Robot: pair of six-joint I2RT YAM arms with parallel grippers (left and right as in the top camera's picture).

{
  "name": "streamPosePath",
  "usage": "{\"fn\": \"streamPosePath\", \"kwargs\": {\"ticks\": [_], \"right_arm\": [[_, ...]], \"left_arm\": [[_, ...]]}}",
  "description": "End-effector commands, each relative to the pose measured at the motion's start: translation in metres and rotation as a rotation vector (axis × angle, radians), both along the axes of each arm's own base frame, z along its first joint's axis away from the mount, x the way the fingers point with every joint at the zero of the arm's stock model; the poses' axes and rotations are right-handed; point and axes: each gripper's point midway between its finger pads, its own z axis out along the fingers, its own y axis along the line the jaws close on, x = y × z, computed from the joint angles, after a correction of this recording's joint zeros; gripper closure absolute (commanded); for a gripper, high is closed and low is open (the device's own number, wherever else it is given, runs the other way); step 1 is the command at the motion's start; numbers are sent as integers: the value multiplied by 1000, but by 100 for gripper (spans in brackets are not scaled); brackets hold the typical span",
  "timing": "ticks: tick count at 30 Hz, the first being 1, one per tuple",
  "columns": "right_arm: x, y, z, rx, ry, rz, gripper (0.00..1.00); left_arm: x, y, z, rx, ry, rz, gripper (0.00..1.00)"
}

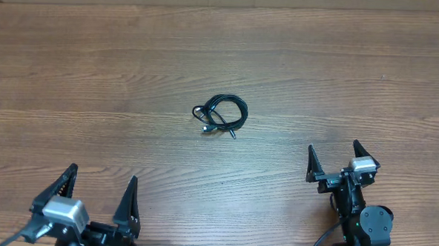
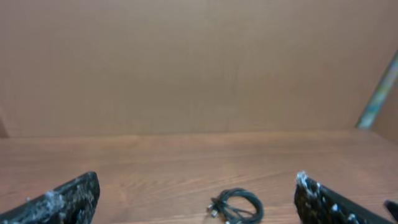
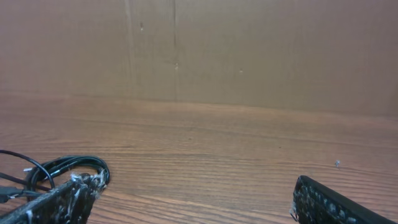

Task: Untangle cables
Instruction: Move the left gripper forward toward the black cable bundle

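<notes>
The cables (image 1: 221, 114) lie as one small black bundle of loops with silver-tipped plugs, near the middle of the wooden table (image 1: 96, 66). My left gripper (image 1: 100, 190) stands open at the near left edge, well short of the bundle and holding nothing. The left wrist view shows the cables (image 2: 236, 206) low between its two spread fingers (image 2: 62, 202). My right gripper (image 1: 333, 158) is open at the near right, apart from the bundle. Its wrist view has the cables (image 3: 71, 170) at the far left, partly hidden behind the left finger (image 3: 59, 202).
A brown cardboard wall (image 2: 199, 62) rises behind the far edge of the table. A green-edged strip (image 2: 379, 93) leans at the right in the left wrist view.
</notes>
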Motion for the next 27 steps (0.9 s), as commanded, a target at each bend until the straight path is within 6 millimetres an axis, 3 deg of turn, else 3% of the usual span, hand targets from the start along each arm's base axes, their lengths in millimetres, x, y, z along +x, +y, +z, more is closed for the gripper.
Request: {"fn": "streamPosePath", "kwargs": {"ticks": [1, 7, 11, 22, 27], "right_arm": [[0, -1, -2, -3, -3, -4, 0], [0, -1, -2, -3, -3, -4, 0], [0, -1, -2, -3, -3, -4, 0], [0, -1, -2, -3, -3, -4, 0], [0, -1, -2, -3, -3, -4, 0]], "left_arm": [[7, -14, 17, 5, 76, -89, 1], [27, -36, 19, 37, 305, -256, 0], [49, -40, 6, 12, 514, -305, 0], [104, -37, -76, -191, 1061, -257, 0], [128, -35, -107, -228, 1198, -242, 0]]}}
